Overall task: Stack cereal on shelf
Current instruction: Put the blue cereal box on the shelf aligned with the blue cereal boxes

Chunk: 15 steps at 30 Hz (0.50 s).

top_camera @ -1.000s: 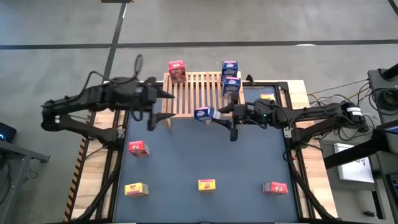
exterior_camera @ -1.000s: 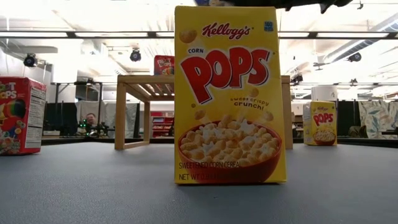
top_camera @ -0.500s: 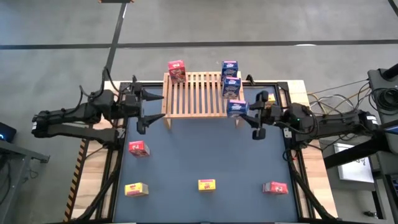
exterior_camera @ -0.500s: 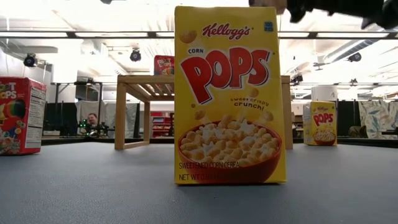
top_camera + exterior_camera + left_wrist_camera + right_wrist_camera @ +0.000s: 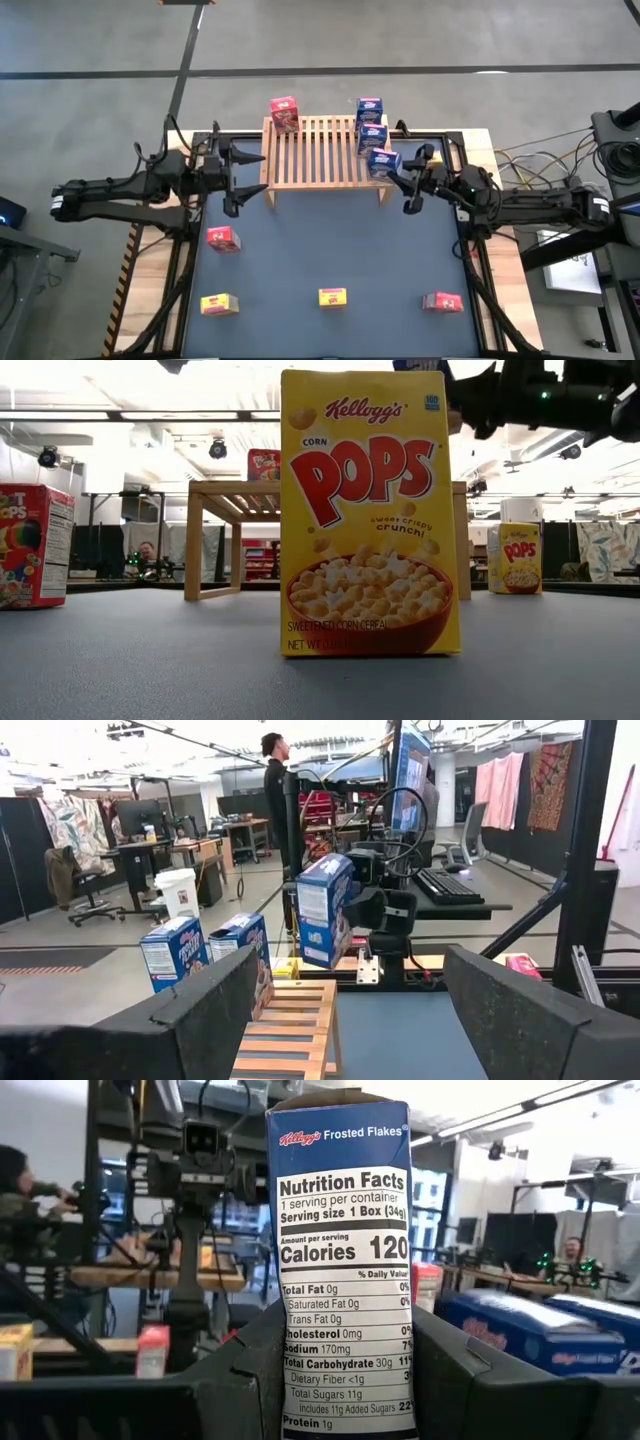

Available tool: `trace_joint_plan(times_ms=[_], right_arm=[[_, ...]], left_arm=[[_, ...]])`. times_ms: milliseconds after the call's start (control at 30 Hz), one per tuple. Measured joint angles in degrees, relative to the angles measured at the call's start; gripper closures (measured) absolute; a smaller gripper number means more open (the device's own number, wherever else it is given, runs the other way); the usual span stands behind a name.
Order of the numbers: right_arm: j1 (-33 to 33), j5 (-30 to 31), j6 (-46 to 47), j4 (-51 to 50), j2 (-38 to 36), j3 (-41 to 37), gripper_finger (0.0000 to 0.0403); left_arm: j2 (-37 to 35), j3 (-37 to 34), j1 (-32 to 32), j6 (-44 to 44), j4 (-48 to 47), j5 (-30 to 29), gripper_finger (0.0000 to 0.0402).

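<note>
The light wood slatted shelf (image 5: pixel 318 152) stands at the table's far edge. On it are a red cereal box (image 5: pixel 283 112) at its far left corner and two blue boxes (image 5: pixel 370 107) (image 5: pixel 372 135) along its right side. My right gripper (image 5: pixel 392 174) is shut on a third blue box (image 5: pixel 380 161), held upright over the shelf's near right corner. My left gripper (image 5: pixel 237 176) is open and empty, hovering just left of the shelf. From the left wrist view I see the held box (image 5: pixel 323 910) beyond the two shelved blue ones (image 5: pixel 245 945). My right gripper pinches the blue box between its two fingers (image 5: pixel 248 1372), one on each broad face. The narrow nutrition-facts side (image 5: pixel 340 1380) faces the wrist camera. The fingers come level from the table's right. The box stands upright and is lifted clear above the shelf (image 5: pixel 290 1020).
On the dark table lie a red box (image 5: pixel 222 238) at the left, two yellow boxes (image 5: pixel 218 304) (image 5: pixel 333 297) near the front, a red box (image 5: pixel 442 301) at the front right, and a yellow one (image 5: pixel 430 155) behind my right arm. A person (image 5: pixel 275 780) stands beyond the table.
My right gripper has carried the blue box from above the shelf's front edge toward the right, then toward the far edge, up to the shelf's near right corner. The box has turned from lying tilted to upright. My left arm has drawn back toward the left edge.
</note>
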Motion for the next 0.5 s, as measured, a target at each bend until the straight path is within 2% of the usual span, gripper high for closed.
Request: trace_joint_plan(times_ms=[233, 333, 500], right_arm=[[-6.4, -12.5, 2.2, 2.8, 5.4, 0.2, 0.0259], [-9.1, -15.1, 2.5, 2.7, 7.7, 0.4, 0.0259], [-12.1, -16.3, 3.8, 6.1, 11.9, 0.4, 0.0259]], left_arm=[[0.9, 0.0, 0.0, 0.0, -0.1, 0.0, 0.0098], [1.6, 0.0, 0.0, 0.0, -0.1, 0.0, 0.0098], [2.2, 0.0, 0.0, 0.0, -0.1, 0.0, 0.0098]])
